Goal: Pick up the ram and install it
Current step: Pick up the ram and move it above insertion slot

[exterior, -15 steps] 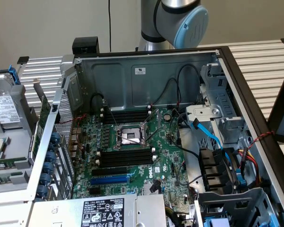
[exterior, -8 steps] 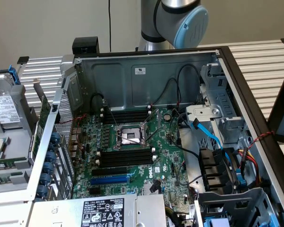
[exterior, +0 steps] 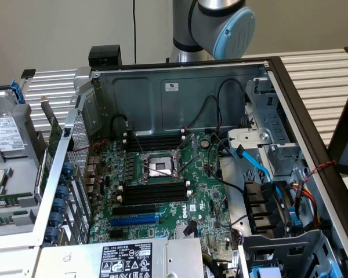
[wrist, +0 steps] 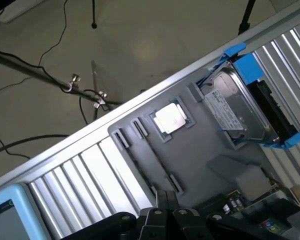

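My gripper [wrist: 165, 197] hangs above the grey parts tray [wrist: 200, 160], its fingers pressed together with nothing between them. In the open computer case, black memory slots [exterior: 153, 194] lie empty just in front of the CPU socket [exterior: 159, 168], and more black slots [exterior: 153, 142] lie behind it. A narrow green board [exterior: 52, 139] stands on edge between the tray and the case's left wall; it is not the ram. Small grey holders [wrist: 140, 127] on the tray hold thin green ram sticks.
The tray holds a silver CPU [wrist: 170, 117] and a hard drive in a blue bracket [wrist: 235, 107]. A blue expansion slot [exterior: 133, 220], loose black and blue cables [exterior: 252, 168] and the drive cage [exterior: 278, 145] crowd the case. The arm's joint [exterior: 232, 26] rises behind it.
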Controlling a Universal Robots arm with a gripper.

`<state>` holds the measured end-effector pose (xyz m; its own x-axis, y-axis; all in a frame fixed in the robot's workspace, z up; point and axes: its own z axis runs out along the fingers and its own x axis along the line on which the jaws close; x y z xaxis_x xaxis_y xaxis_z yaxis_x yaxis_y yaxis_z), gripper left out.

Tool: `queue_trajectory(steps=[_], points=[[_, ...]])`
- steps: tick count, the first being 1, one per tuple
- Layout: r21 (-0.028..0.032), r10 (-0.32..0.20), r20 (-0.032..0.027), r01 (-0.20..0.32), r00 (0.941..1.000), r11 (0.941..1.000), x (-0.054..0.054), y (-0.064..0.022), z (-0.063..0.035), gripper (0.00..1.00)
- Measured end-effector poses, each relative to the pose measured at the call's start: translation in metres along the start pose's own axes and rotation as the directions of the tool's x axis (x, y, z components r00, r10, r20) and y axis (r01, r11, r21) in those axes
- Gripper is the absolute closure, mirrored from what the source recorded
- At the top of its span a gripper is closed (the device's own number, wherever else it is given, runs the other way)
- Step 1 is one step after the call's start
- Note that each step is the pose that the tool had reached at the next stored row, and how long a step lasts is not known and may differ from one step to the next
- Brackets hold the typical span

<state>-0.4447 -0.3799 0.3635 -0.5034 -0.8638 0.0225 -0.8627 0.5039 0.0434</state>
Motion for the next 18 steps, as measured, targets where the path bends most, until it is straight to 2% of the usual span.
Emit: queue_trajectory(steps=[5, 9, 14, 18], points=[[0.0019, -0.09, -0.004, 0.09, 0.9959, 0.9959, 0.0, 0.0, 0.0, 0.9], [0.0031, -0.162, -0.0074, 0.162, 0.9867, 0.9867, 0.0, 0.0, 0.0, 0.9], [0.0043, -0.252, -0.0118, 0.252, 0.9676, 0.9676, 0.0, 0.0, 0.0, 0.9], [0.005, -0.321, -0.0153, 0.321, 0.9469, 0.947, 0.0, 0.0, 0.0, 0.9]])
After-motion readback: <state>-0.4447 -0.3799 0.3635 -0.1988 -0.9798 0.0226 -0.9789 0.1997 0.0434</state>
